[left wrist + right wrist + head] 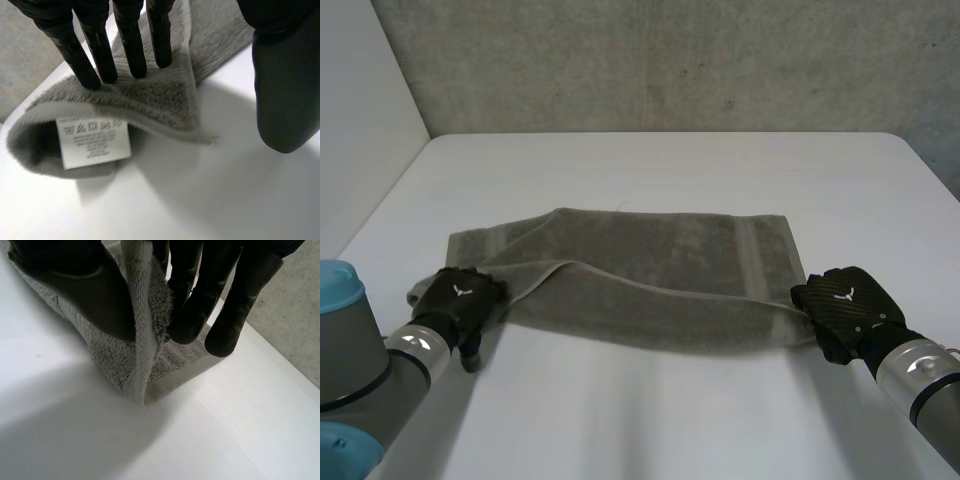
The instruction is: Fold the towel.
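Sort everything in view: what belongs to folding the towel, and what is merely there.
For the job:
grey towel
left hand, straight fingers resting on the towel's near left corner
right hand, pinching the towel's near right corner between thumb and fingers

Merely there:
white table under the towel
grey wall behind the table

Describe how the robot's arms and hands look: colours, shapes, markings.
The left arm and right arm are grey cylinders; the left has a light-blue cap. The left robot hand and right robot hand are black, each with a small white emblem.
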